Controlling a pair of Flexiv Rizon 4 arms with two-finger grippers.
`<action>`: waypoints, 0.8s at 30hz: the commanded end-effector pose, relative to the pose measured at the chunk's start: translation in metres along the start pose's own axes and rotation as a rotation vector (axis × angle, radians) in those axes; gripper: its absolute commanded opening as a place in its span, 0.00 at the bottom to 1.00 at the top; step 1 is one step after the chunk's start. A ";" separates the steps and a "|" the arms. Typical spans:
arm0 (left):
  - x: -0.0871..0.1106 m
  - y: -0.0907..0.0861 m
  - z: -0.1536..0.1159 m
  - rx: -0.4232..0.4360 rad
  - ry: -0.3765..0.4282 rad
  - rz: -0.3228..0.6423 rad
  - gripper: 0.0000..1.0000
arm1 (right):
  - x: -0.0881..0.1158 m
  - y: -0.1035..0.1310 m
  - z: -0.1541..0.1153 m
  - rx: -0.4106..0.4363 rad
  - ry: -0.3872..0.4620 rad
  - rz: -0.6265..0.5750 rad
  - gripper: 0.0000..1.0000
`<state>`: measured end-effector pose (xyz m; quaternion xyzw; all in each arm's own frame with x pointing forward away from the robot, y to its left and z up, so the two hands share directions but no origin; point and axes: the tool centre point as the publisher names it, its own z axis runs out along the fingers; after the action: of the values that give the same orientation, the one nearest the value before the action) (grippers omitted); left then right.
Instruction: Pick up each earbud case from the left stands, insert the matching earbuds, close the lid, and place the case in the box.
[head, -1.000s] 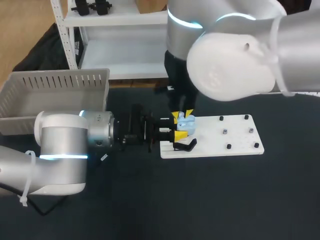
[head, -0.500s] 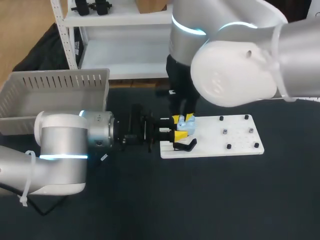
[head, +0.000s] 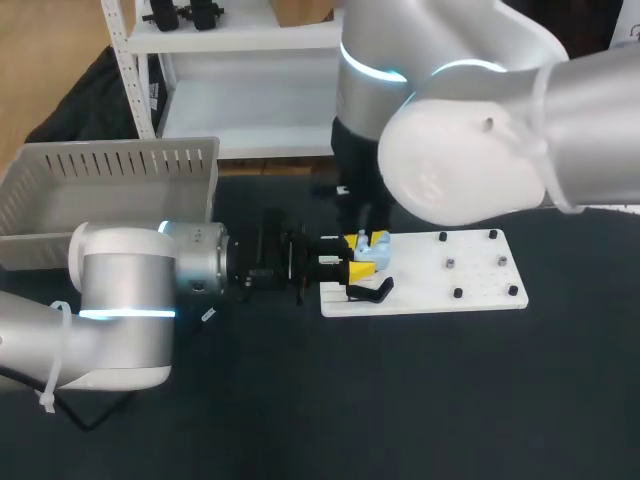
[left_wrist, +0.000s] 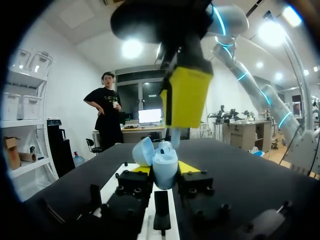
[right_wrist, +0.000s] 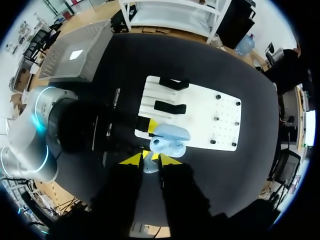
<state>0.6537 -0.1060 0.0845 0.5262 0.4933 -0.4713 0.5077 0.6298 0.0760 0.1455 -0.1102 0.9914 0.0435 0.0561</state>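
Observation:
A light blue earbud case (left_wrist: 165, 169) stands with its lid open between the yellow tips of my left gripper (left_wrist: 165, 171), which is shut on it above the left end of the white board (head: 480, 292). In the head view the case (head: 376, 250) sits at the left gripper (head: 358, 258). My right gripper (right_wrist: 150, 160) hangs just over the open case (right_wrist: 168, 139), shut on a small pale blue earbud (right_wrist: 150, 165). From the left wrist view, the right gripper (left_wrist: 178, 127) comes down from above with the earbud (left_wrist: 175, 136) at its tips.
Black stands (right_wrist: 170, 106) sit on the board's left end, one (head: 372, 292) just in front of the case. Small black pegs (head: 457, 293) dot the board's right half. A grey slotted box (head: 110, 170) stands at the back left.
My right arm has shifted a little and its gripper has come slightly lower over the open case. The left arm and the case have stayed put.

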 end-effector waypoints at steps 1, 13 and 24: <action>0.000 -0.001 0.000 -0.005 -0.002 0.002 0.00 | 0.002 0.001 0.003 0.010 -0.010 0.004 0.00; 0.000 -0.001 0.000 -0.005 -0.002 0.002 0.00 | 0.001 -0.001 0.007 0.018 -0.005 0.012 0.00; 0.000 -0.001 0.000 -0.005 -0.002 0.002 0.00 | -0.001 -0.001 0.009 0.024 -0.006 0.014 0.00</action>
<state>0.6537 -0.1060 0.0845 0.5262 0.4933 -0.4713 0.5077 0.6320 0.0753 0.1376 -0.1038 0.9923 0.0340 0.0584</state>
